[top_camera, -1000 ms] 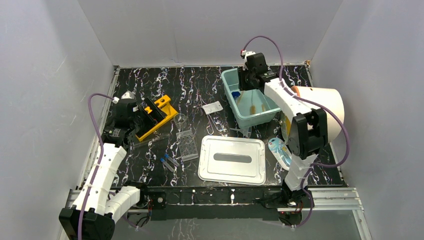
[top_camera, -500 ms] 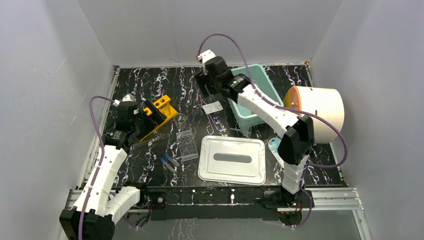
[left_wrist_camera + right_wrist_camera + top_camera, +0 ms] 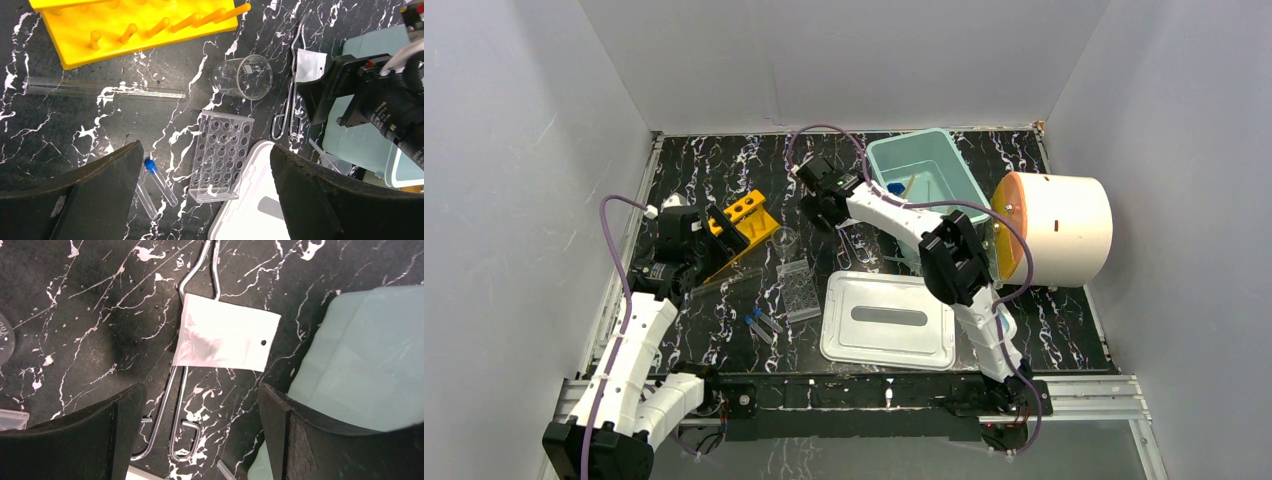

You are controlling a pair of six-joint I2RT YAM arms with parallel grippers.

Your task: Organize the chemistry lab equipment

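**A:** Over on the far right sits the biggest thing on the black white-veined table [image 3: 724, 165]: a white cylindrical drum with an orange face [image 3: 1064, 225], lying on its side.

**B:** Just left of it is the pale teal plastic bin [image 3: 944, 160], open-topped. Nearer to us, the white rectangular lid [image 3: 889, 320] lies flat by the near edge.

**A:** Arms now! Look at the right gripper [image 3: 200, 400]. It's reached across to the bin's left side with its jaws spread wide and nothing between them, looking straight down on a white plastic pouch [image 3: 225, 340].

**B:** And the left gripper [image 3: 204, 165]?

**A:** Gaping too, and empty. It's on the left by the yellow-orange holed test-tube rack [image 3: 150, 30], which sits towards the far left.

**B:** Going down in size, there's the clear well plate [image 3: 220, 155], right beside the lid's left edge. Whether they touch, I can't tell.

**A:** The clear beaker [image 3: 243, 76] is just on the plate's far side. A long clear glass tube [image 3: 105, 89] lies flat to the beaker's left, on the near side of the rack.

**B:** The metal scissor-handled forceps [image 3: 174, 390] lie between beaker and bin, handles towards us. That pouch lies across their far half.

**A:** Smallest of all are two blue-capped clear tubes [image 3: 160, 182], side by side and just left of the plate's near end.
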